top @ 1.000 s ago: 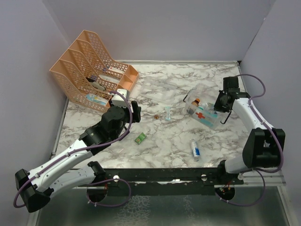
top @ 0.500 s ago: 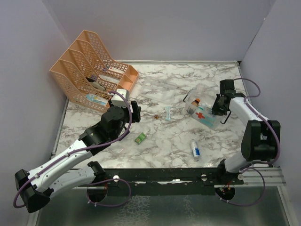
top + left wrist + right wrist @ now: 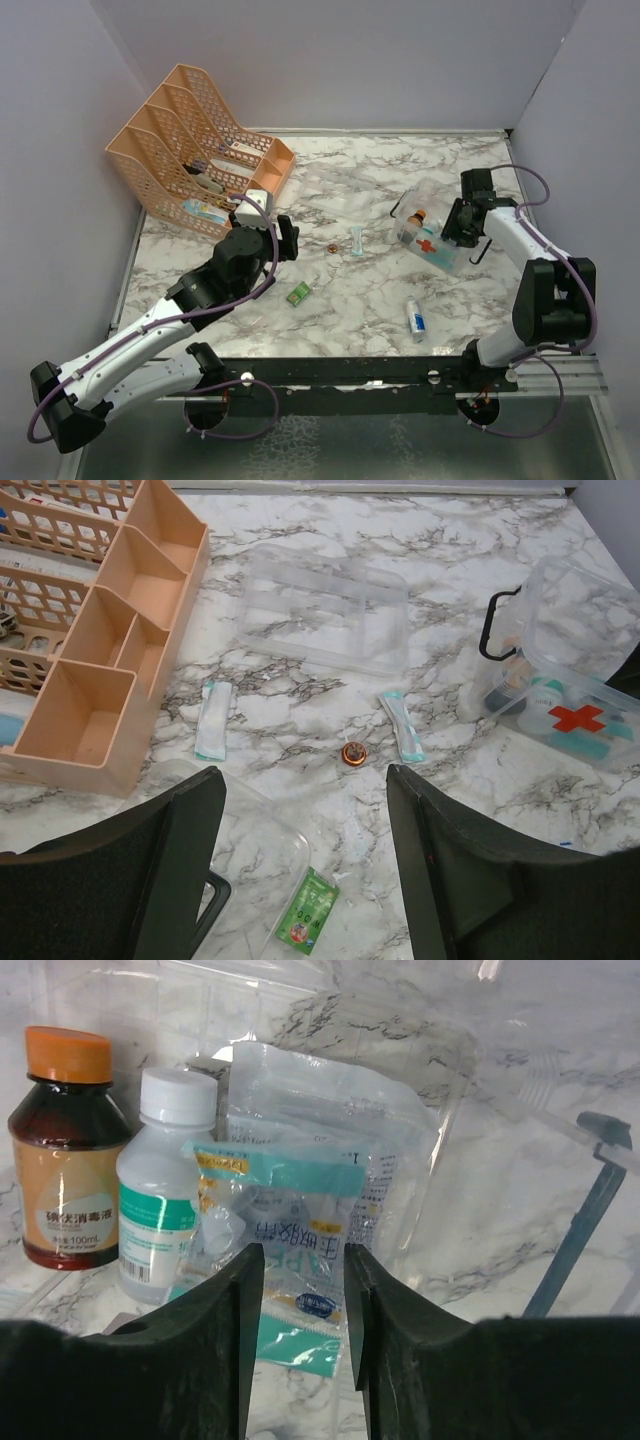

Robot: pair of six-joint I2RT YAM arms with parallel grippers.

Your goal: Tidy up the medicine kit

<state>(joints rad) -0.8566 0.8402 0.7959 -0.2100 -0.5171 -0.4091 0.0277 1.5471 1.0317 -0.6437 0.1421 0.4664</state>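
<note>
The medicine kit (image 3: 436, 243) is a clear box with a red cross (image 3: 577, 718), standing open at the right. My right gripper (image 3: 452, 224) hangs over it. In the right wrist view its fingers (image 3: 301, 1255) stand a little apart with nothing between them. Beyond them, clear and teal packets (image 3: 290, 1200), a white bottle (image 3: 160, 1190) and a brown bottle with an orange cap (image 3: 68, 1150) stand in the kit. My left gripper (image 3: 285, 238) is open (image 3: 305, 775) above the table, with a green packet (image 3: 308, 910) below it.
A peach mesh rack (image 3: 190, 150) fills the back left. On the marble lie a clear tray (image 3: 325, 615), two teal sachets (image 3: 213, 720) (image 3: 402, 726), a small copper disc (image 3: 352, 752), a clear plastic piece (image 3: 250, 840) and a white-blue tube (image 3: 416, 320).
My right gripper has moved left over the kit and its jaws have parted. The left arm has hardly moved.
</note>
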